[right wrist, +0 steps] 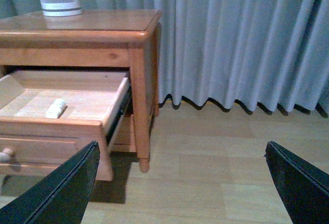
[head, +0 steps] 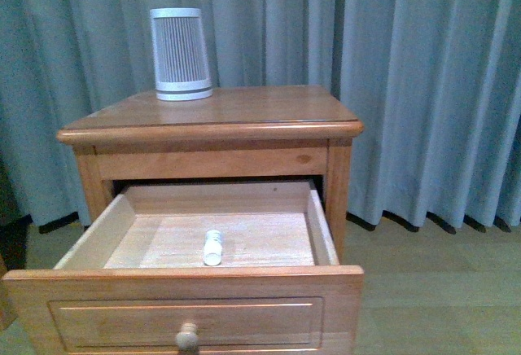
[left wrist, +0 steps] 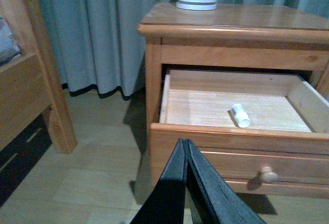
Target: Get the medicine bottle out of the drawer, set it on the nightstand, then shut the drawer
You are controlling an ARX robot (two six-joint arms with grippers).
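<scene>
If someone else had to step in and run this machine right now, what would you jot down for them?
Left pincer: shut, holding nothing, hanging in front of the drawer.
Right pincer: open, holding nothing, off to the right of the nightstand, over the floor.
Medicine bottle: lying on its side on the drawer's floor, near the front, untouched.
Drawer: pulled well out.
Nightstand top: a white ribbed cylinder stands at the back left.
Done: the drawer is open.
Left: pick up the bottle, set it on the nightstand top, push the drawer shut.
</scene>
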